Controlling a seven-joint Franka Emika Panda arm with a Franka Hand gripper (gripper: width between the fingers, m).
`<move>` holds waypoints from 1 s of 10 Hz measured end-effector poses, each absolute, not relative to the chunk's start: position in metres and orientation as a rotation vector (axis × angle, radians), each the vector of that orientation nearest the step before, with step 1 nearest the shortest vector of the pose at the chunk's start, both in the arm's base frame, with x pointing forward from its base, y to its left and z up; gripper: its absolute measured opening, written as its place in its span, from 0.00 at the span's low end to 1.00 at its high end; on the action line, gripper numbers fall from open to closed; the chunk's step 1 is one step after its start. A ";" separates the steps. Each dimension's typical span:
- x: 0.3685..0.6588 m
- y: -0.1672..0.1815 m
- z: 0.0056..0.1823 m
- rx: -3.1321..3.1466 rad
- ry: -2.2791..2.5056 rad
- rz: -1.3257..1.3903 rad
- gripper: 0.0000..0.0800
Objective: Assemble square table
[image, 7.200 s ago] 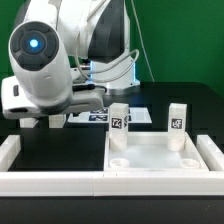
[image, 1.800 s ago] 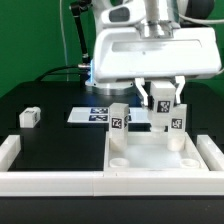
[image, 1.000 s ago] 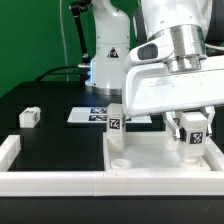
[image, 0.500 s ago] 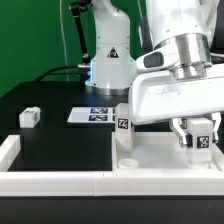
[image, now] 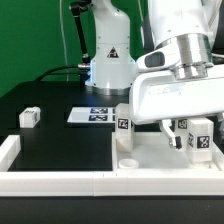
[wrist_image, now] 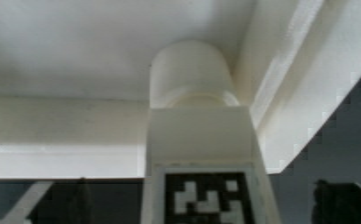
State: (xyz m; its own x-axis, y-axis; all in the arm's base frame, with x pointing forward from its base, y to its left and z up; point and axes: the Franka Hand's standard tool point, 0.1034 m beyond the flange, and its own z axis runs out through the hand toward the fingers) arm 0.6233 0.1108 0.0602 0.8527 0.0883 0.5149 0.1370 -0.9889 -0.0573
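Note:
The square table's white slab (image: pixel 150 165) lies at the front right, inside the border wall. One tagged white leg (image: pixel 124 125) stands upright at its back left corner. A second tagged leg (image: pixel 203 140) stands at the slab's right side, between the fingers of my gripper (image: pixel 196 146). The gripper is open, and a dark finger (image: pixel 172 137) hangs apart from that leg. In the wrist view the leg (wrist_image: pixel 203 120) rises from the slab (wrist_image: pixel 70 60) in the middle of the gripper (wrist_image: pixel 186 205), with a gap on each side.
A small white block (image: pixel 28 116) lies on the black table at the exterior view's left. The marker board (image: pixel 92 115) lies behind the slab. A low white border wall (image: pixel 50 181) runs along the front. The arm's base (image: pixel 110 55) stands at the back.
The gripper carried the right leg forward and down onto the slab. In the last half second its jaws have spread off the leg, and the arm has stayed in place.

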 end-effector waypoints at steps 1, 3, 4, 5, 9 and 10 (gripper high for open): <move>0.623 0.111 0.060 -2.935 -0.179 -0.809 0.80; 0.623 0.111 0.060 -2.935 -0.179 -0.809 0.81; 0.623 0.110 0.061 -2.939 -0.179 -0.787 0.81; 0.624 0.110 0.074 -2.953 -0.186 -0.724 0.81; 0.638 0.117 0.100 -2.961 -0.184 -0.679 0.81; 0.637 0.113 0.096 -2.959 -0.123 -0.674 0.81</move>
State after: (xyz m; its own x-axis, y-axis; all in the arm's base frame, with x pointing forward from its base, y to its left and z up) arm 0.6374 0.1134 0.0960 0.8986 0.0557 0.4352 0.1018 -0.9913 -0.0833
